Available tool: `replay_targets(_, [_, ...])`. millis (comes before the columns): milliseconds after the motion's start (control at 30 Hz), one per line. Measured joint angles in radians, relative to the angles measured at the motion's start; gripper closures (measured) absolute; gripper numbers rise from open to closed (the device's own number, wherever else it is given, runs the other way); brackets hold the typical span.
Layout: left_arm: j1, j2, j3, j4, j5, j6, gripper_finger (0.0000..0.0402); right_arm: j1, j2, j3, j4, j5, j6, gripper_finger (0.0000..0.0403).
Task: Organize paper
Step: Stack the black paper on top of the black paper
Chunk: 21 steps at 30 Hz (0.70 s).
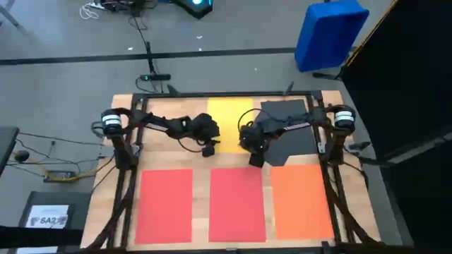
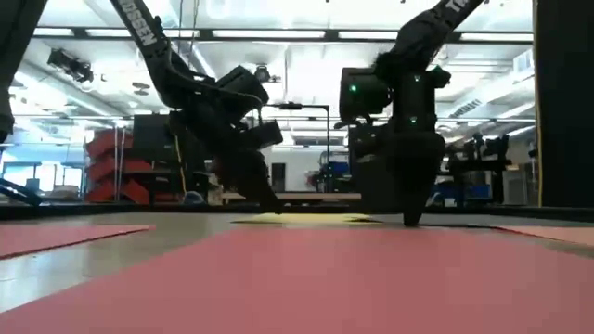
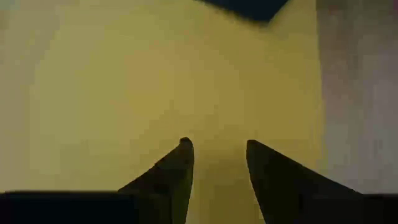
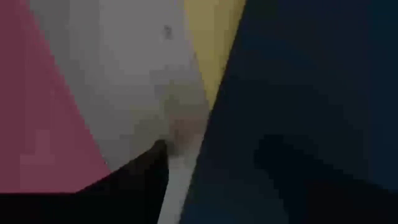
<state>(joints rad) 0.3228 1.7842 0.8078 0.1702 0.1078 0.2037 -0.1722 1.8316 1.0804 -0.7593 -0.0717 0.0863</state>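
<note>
A yellow sheet [image 1: 229,111] lies flat at the table's far middle, with two overlapping dark sheets [image 1: 289,134] to its right. Two red sheets [image 1: 164,204] [image 1: 237,204] and an orange sheet [image 1: 302,201] lie along the near edge. My left gripper [image 1: 210,149] is open, slanting down over the yellow sheet's near edge [image 3: 155,74]. My right gripper [image 1: 256,161] is open and points down at the dark sheet's near left corner [image 4: 298,93]. One of its fingers [image 4: 140,177] is over bare wood and the other over the dark sheet. My left gripper's fingertips [image 3: 185,149] stand low over the yellow sheet near its near edge; I cannot tell whether they touch it. My right gripper's tips [image 2: 411,219] reach down to table level at the dark sheet's edge; I cannot tell whether they touch it.
A blue bin [image 1: 330,34] stands on the floor beyond the table's far right. A dark box with a white label [image 1: 49,215] sits on the floor to the left. Bare wood [image 1: 176,152] shows between the far and near rows of sheets.
</note>
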Motion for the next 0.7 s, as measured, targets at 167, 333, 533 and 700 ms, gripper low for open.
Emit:
replay_targets(167, [0.001, 0.02, 0.003, 0.006, 0.011, -0.002, 0.0271, 0.0, -0.009, -0.004, -0.072, 0.005, -0.064, 0.0174])
replay_targets(333, [0.001, 0.021, 0.003, 0.022, 0.021, -0.002, 0.0271, -0.001, -0.02, -0.007, -0.176, 0.032, -0.105, 0.0187])
replay_targets(533, [0.001, 0.022, 0.007, 0.019, 0.028, -0.001, 0.0271, -0.001, -0.022, -0.008, -0.332, 0.102, -0.148, 0.0196])
replay_targets(700, [0.0, 0.022, 0.007, 0.019, 0.029, -0.001, 0.0271, -0.001, -0.023, -0.008, -0.394, 0.131, -0.168, 0.0197])
